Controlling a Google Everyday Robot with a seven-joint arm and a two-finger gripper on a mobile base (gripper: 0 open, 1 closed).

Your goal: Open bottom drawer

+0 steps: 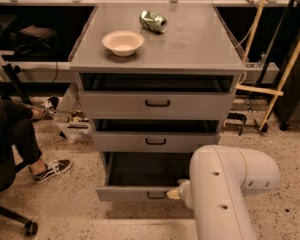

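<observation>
The grey cabinet top (190, 44) in front of me carries two things: a pale shallow bowl (122, 42) standing upright toward its front left, and a crushed green can (153, 21) lying on its side farther back, near the middle and apart from the bowl. The cabinet itself stands on a speckled floor (290, 144). My gripper (173, 193) is down low at the front of the bottom drawer (125, 193), just beside its handle.
</observation>
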